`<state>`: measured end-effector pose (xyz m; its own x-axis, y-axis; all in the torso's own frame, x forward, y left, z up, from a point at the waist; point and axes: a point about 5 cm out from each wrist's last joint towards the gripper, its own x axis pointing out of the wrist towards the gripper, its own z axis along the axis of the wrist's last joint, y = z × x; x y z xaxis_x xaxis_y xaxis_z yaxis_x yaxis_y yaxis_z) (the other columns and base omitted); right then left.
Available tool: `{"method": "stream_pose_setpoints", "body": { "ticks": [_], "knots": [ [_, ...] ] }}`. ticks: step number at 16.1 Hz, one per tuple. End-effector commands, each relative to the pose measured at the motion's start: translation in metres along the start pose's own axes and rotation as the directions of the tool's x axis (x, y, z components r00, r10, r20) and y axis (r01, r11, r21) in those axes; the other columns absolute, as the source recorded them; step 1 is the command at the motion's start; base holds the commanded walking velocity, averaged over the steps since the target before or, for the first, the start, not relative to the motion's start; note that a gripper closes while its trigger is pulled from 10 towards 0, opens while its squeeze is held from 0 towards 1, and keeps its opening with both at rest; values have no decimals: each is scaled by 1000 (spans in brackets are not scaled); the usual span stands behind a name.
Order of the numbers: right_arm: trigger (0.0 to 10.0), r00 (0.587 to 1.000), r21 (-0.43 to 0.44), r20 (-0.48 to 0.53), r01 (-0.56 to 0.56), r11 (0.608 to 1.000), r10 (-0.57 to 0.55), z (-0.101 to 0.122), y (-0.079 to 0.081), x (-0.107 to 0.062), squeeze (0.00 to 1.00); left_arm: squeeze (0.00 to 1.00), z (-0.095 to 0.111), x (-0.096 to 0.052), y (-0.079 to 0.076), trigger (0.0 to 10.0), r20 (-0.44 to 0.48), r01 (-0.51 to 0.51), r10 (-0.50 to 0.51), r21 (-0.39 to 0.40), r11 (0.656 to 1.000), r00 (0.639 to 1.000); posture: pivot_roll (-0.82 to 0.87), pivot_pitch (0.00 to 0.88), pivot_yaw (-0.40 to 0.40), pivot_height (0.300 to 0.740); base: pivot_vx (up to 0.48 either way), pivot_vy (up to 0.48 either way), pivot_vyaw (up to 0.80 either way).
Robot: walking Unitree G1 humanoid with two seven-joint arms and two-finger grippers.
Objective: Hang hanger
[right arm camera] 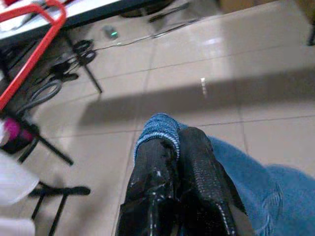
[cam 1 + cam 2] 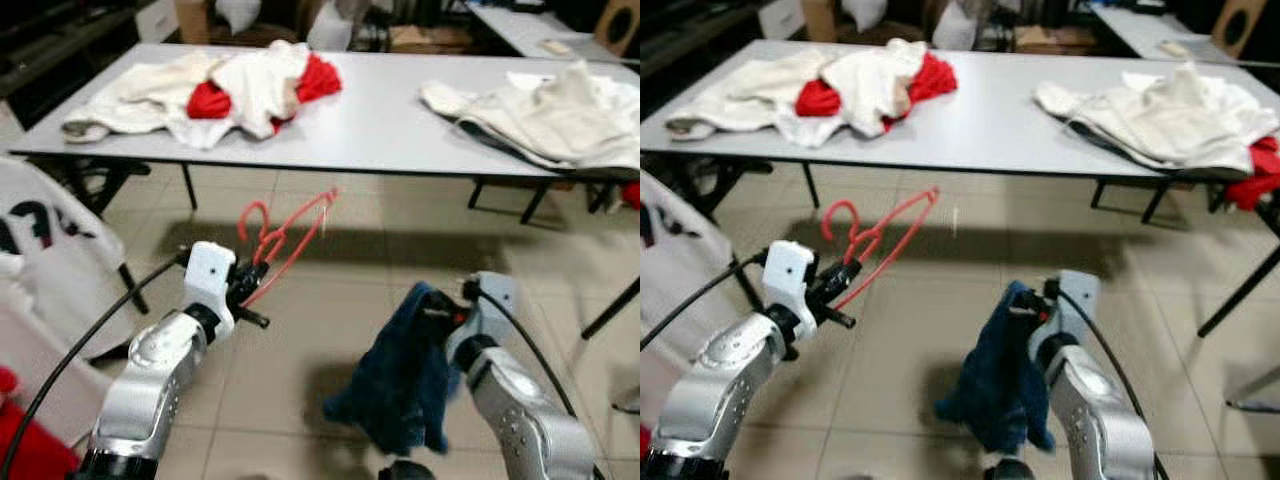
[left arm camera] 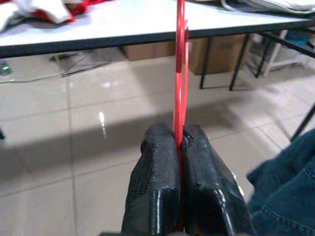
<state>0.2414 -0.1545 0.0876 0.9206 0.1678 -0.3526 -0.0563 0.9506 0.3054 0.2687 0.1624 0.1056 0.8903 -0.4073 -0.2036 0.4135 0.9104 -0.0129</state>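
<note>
Even, soft indoor light is cast from above, a broad shadow is thrown beneath the long grey table (image 2: pixel 380 130), small glare spots are seen on the glossy beige floor tiles (image 3: pixel 101 118), and slight blur is noticed throughout.

one red hanger (image 2: pixel 285 240), one blue garment (image 2: pixel 405 375), two tables (image 2: pixel 390 120)

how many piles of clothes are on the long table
2. One pile of white and red clothes lies at the robot's left end of the table; a white pile lies at its right end. More may lie beyond the frame.
</note>
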Motion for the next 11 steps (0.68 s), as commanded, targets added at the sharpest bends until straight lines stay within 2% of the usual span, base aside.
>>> {"method": "stream_pose_setpoints", "body": {
  "ticks": [1,3,4,5,6,8,9,11],
  "knots": [
    [10000,997,-53,59,-44,998,47,19,4,1,0,0,4,3,1,10000,16,-8,8,5,1000,1000,-50,0,29,705,0,0,0],
    [10000,995,-83,89,-43,996,50,27,4,2,0,0,6,4,1,10000,29,-16,15,23,1000,999,-50,0,23,705,0,0,0],
    [10000,986,-137,120,-95,986,112,38,10,3,0,0,10,5,2,10000,52,-26,25,16,1000,998,-57,0,21,705,0,0,0],
    [10000,974,-149,160,-135,980,159,49,16,3,0,0,16,5,3,10000,73,-33,32,4,999,997,-60,0,20,705,0,0,0],
    [10000,968,-120,185,-151,981,172,56,18,3,0,0,20,5,3,10000,86,-32,31,8,999,996,-61,0,18,705,244,0,0],
    [10000,956,-116,217,-174,978,196,65,22,3,0,0,24,6,4,10000,98,-35,34,8,999,995,-60,0,21,705,263,0,0],
    [10000,936,-69,283,-196,978,208,82,30,3,0,0,27,6,7,10000,110,-39,38,9,999,993,-59,0,20,705,274,0,0],
    [10000,909,-84,328,-243,966,257,99,41,0,0,0,32,6,8,10000,128,-37,35,6,999,991,-61,0,22,705,293,0,0]
  ]
}}
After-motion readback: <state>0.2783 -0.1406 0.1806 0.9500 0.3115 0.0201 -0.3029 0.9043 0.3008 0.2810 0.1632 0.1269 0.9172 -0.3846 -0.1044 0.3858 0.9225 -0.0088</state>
